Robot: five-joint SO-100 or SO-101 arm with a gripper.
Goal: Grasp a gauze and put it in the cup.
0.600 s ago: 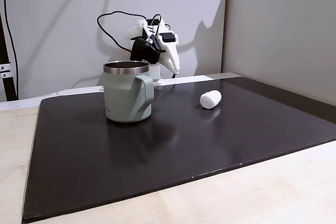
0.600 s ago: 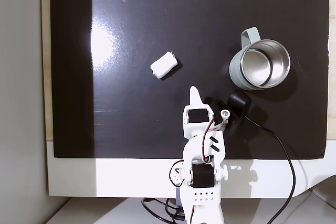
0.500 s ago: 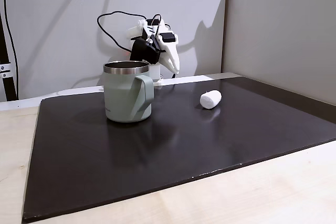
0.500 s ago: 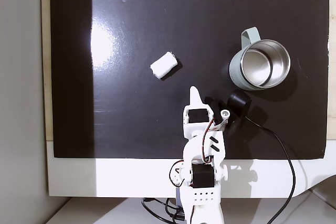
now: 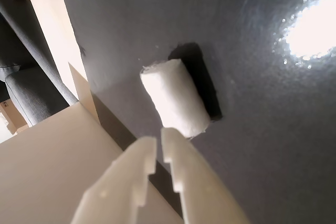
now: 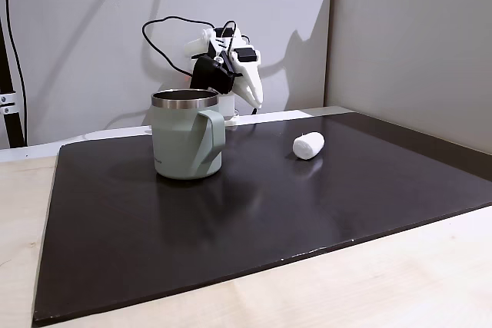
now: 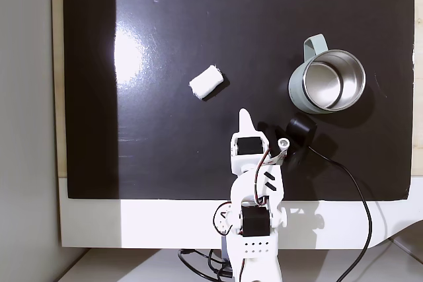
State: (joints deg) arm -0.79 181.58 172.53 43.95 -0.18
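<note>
The gauze (image 5: 175, 98) is a small white roll lying on its side on the black mat (image 7: 264, 31), seen as the gauze (image 6: 308, 145) and gauze (image 7: 205, 82) in both fixed views. The cup (image 6: 184, 133) is a sage-green mug with a steel rim, upright, empty inside, cup (image 7: 328, 82). My white gripper (image 5: 159, 142) is shut with nothing in it, its tips just short of the roll. It hangs above the mat's near edge by the arm base, gripper (image 7: 245, 116), gripper (image 6: 257, 101).
A black cable (image 7: 350, 189) runs from the arm past the mug's side. The arm base (image 7: 254, 242) stands on a white strip beyond the mat. A bright glare spot (image 7: 129, 54) lies on the mat. Pale wood tabletop (image 6: 346, 289) borders the mat.
</note>
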